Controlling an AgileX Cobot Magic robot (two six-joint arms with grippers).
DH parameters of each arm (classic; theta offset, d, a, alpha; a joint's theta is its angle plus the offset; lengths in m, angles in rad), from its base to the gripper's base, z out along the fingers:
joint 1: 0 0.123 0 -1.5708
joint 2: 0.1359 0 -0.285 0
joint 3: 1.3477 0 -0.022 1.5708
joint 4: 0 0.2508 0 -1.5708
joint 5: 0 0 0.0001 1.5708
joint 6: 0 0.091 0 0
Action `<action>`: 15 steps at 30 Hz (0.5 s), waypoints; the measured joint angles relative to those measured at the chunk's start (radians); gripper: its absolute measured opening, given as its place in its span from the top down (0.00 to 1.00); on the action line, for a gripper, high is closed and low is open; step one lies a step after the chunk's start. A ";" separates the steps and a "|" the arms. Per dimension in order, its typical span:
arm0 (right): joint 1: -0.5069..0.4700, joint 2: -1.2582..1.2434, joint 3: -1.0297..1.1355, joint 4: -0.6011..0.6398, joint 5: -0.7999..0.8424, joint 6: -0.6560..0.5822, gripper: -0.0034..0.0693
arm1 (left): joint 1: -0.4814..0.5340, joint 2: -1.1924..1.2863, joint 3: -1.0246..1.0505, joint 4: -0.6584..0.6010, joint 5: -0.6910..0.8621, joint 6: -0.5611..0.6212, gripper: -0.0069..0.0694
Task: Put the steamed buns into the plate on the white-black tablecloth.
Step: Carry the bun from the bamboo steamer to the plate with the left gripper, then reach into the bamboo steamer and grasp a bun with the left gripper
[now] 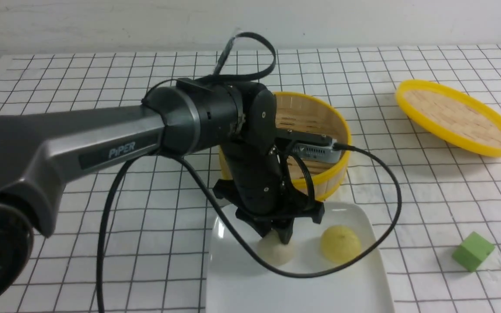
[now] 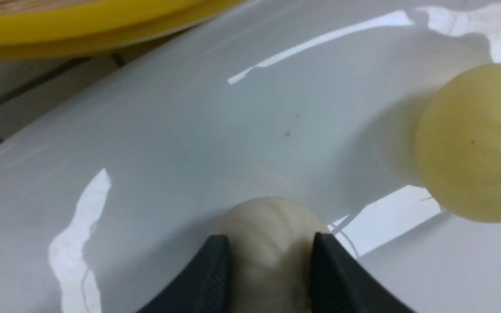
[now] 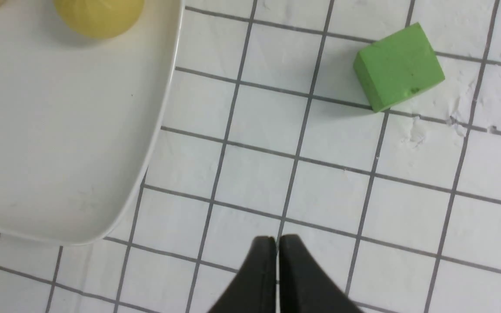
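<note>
Off-white bun [image 2: 268,215] apparently resting on plate [image 2: 181,143], left gripper [image 2: 270,239] opening at it, right gripper [image 3: 276,240] closed

The tablecloth [image 1: 429,182] was white with a thin black grid; the plate [image 1: 233,287] was glossy white; the off-white bun [image 1: 276,253] and the pale yellow bun [image 1: 340,243] both showed faint pleat lines; the basket [image 1: 339,171] and the lid [image 1: 457,117] were tan, rimmed bright yellow; the cube [image 1: 472,251] was green; the left arm [image 1: 102,139] dark grey.
</note>
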 joint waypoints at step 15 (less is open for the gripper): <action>0.000 0.000 0.000 0.001 0.000 0.000 0.89 | 0.162 0.088 -0.486 0.054 0.207 -0.116 0.85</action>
